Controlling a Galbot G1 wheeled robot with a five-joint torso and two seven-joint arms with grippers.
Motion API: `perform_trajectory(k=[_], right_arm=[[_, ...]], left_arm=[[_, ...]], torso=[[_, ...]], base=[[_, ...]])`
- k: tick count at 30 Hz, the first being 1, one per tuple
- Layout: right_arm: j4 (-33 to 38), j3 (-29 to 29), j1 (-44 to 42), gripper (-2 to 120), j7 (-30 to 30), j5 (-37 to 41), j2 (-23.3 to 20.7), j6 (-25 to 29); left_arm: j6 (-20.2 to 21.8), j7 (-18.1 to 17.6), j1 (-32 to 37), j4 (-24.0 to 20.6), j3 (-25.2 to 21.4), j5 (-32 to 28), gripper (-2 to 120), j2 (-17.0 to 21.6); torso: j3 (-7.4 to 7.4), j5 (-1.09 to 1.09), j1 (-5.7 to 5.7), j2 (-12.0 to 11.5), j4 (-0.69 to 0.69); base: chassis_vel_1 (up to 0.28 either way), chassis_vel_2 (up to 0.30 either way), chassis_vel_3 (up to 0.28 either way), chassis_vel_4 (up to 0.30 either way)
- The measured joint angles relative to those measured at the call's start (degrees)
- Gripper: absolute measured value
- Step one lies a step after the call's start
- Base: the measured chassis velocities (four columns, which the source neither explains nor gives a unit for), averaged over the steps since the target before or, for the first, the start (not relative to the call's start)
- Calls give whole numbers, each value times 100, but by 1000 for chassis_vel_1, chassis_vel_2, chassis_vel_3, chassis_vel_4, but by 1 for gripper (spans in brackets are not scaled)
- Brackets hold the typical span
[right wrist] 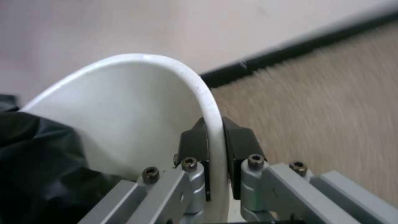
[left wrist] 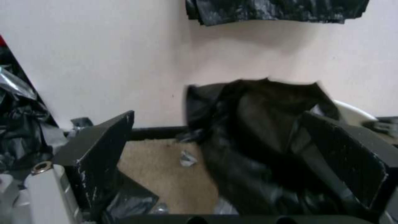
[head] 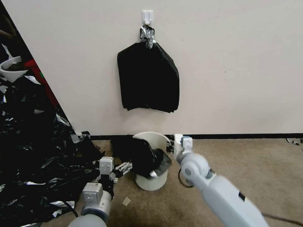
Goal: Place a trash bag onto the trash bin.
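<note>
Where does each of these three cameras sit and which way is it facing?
Head: looks down at the wall, trash bin and both arms.
Left wrist: faces the wall past the open left hand, trash bag between its fingers.
Right wrist: looks along the right hand clamping the bin's rim.
All show bin and bag.

We see a glossy black trash bag (head: 143, 156) with a silvery sheen, a plain cream-white trash bin (head: 154, 183), a tan carpet (head: 252, 164), an off-white wall (head: 236, 63) and a black baseboard (head: 240, 136).
</note>
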Motion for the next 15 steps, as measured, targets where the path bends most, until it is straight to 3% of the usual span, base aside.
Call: perform_trajectory(k=[5,10,15], right_arm=[[89,74,-507,7,338,-94,247,1153],[104,127,-815,7,379,-388,453,1547],[259,164,-1103,7,165,-881,459,1538]], left_arm=[[0,-3,-75,99,-32,-26,100,2],[4,-5,-122,171,-41,-35,100,-15],[3,-5,-149,271,-104,-41,100,-34]], torso=[[0,0,0,0,-1],[0,0,0,0,0],[0,1,0,0,1]], base=[[0,0,0,0],[0,0,0,0],[0,0,0,0]])
